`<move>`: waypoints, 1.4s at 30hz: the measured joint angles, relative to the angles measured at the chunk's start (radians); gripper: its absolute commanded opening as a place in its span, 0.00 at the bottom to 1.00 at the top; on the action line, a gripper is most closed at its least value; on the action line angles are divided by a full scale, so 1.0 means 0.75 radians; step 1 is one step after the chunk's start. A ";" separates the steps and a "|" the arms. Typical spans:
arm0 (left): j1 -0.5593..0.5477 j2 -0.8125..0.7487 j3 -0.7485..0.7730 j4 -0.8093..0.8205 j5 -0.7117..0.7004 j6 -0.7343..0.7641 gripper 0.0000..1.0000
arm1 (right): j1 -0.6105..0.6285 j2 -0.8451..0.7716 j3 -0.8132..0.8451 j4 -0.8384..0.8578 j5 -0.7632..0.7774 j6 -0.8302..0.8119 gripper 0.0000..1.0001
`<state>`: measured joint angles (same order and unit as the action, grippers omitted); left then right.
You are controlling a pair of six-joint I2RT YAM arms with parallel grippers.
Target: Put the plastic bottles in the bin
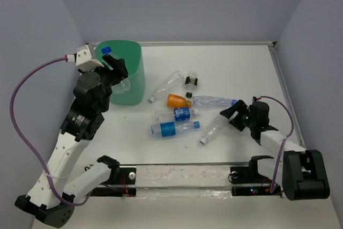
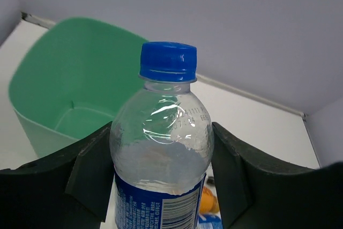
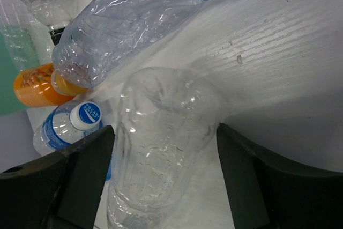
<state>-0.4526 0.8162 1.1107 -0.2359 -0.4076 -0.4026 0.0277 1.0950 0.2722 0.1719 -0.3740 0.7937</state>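
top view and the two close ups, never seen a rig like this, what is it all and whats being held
Two robot arms are bolted to a white table. The wide picture looks down from above and behind them: left arm on the left, right arm on the right. The other two come from a camera on each wrist; the dark shapes at their bottom edges are that arm's own jaws. On the table are a green bin and seven loose bottles, including an orange one and a black-labelled one. The left jaws are shut on a blue-capped bottle, held up by the bin. The right jaws sit either side of a clear bottle lying on the table; they don't pinch it yet.
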 measured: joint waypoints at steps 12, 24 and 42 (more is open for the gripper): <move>0.069 0.407 0.251 0.292 -0.359 0.212 0.64 | 0.000 -0.048 -0.081 0.081 -0.005 0.032 0.50; 0.286 0.753 0.244 0.457 -0.416 0.278 0.88 | 0.000 -0.534 -0.099 -0.178 -0.080 0.010 0.49; 0.285 0.322 0.149 0.261 0.181 0.080 0.99 | 0.558 -0.179 0.690 -0.095 -0.008 -0.050 0.49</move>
<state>-0.2386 1.0576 1.2224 -0.0399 -0.2722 -0.3424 0.4465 0.9607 0.7895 0.1009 -0.3798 0.7563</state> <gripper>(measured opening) 0.989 0.668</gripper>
